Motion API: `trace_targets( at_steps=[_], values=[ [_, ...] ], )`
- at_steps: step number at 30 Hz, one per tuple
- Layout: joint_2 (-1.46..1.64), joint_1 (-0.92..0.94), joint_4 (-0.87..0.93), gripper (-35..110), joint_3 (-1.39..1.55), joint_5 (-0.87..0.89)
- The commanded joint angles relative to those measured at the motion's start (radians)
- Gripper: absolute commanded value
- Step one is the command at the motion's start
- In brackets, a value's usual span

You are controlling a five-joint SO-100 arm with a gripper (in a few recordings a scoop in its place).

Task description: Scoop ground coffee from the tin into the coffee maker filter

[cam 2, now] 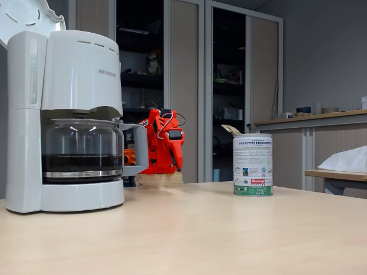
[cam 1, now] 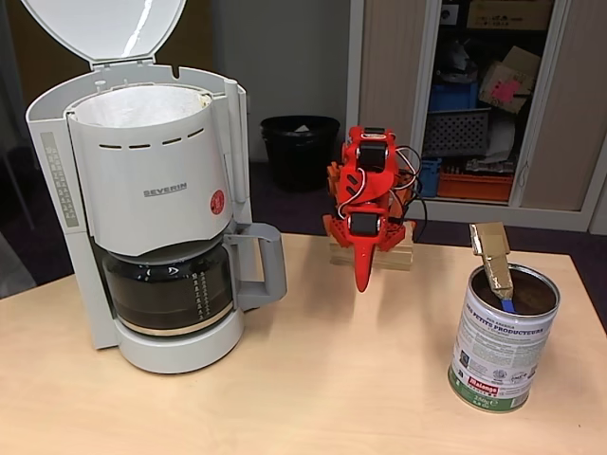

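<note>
The red two-finger gripper (cam 1: 364, 275) points down at the table at a slant, its jaws drawn together into a single narrow tip with nothing between them. From that tip the thing the coming move turns on lies to the right in the frame and a little lower: a scoop with a tan cardboard-wrapped handle and small blue bowl (cam 1: 494, 263), standing in the cylindrical shiny metal tin with a white printed label and green and red band at its base (cam 1: 501, 346). The handle's long axis leans up and to the left out of the tin's open mouth, so its free end tilts towards the arm. The dark brown ground coffee (cam 1: 531, 299) fills the tin close to the rim.

The arm itself is folded, upper links stacked tight above its wooden base block (cam 1: 372, 258) at centre frame, well apart from the tin.

At far left stands the big white drip machine (cam 1: 152, 199), lid raised, with the white paper coffee maker filter (cam 1: 133, 102) open in its basket, above the glass carafe (cam 1: 171, 289). No scooping has begun, I judge.
</note>
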Motion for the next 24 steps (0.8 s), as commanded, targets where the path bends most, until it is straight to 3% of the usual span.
trace_targets(
  at_steps=[1, 24],
  values=[
    [0.006, -0.009, 0.011, 0, 0.008, -0.032],
    [0.006, -0.034, 0.011, 1, 0.008, -0.026]
  ],
)
